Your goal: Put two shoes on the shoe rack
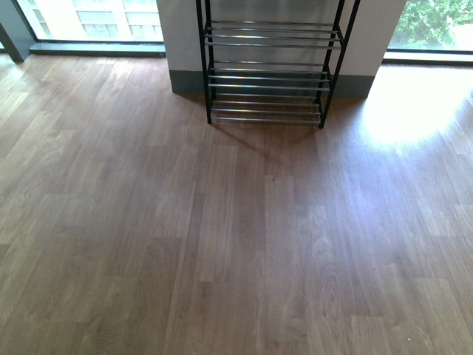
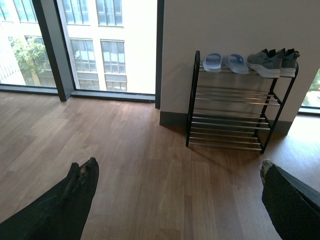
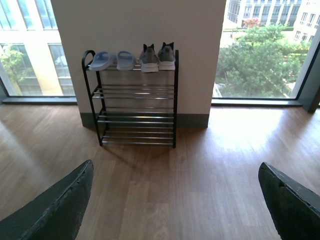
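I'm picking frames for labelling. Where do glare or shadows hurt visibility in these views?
Front view: bright sun glare washes out the wooden floor at right; the shoe rack is cut off at the top, so no shoes show. Left wrist view: evenly lit, grey sneakers and blue slide sandals clear. Right wrist view: a sunlit floor patch below the window, rack legible.

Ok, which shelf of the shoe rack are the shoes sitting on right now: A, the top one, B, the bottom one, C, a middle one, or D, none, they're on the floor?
A: both wrist views show the blue slide sandals and grey sneakers side by side on the top tier of the shoe rack, with the lower tiers bare.
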### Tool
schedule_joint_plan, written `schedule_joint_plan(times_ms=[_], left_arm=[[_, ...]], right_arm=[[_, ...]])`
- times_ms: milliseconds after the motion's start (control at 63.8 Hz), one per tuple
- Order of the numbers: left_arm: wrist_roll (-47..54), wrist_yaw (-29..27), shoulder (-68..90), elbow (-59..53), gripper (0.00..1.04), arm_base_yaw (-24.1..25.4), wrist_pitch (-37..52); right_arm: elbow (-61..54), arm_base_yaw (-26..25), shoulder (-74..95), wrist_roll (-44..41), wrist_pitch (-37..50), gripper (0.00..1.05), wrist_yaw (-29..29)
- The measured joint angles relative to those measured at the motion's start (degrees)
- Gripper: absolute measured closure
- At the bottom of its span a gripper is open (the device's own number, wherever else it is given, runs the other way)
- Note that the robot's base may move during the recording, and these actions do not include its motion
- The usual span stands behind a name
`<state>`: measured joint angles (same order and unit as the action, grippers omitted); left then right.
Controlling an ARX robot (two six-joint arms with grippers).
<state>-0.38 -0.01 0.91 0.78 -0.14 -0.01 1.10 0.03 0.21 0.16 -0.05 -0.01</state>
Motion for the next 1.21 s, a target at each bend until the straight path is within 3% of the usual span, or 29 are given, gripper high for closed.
schedule_joint_plan(times_ms=[1208], left_arm=[[0.0, 0.0, 0.0, 0.0, 0.09, 0.0, 0.0]], right_arm=[[0.0, 0.0, 0.0, 0.0, 0.0, 0.09, 0.0]])
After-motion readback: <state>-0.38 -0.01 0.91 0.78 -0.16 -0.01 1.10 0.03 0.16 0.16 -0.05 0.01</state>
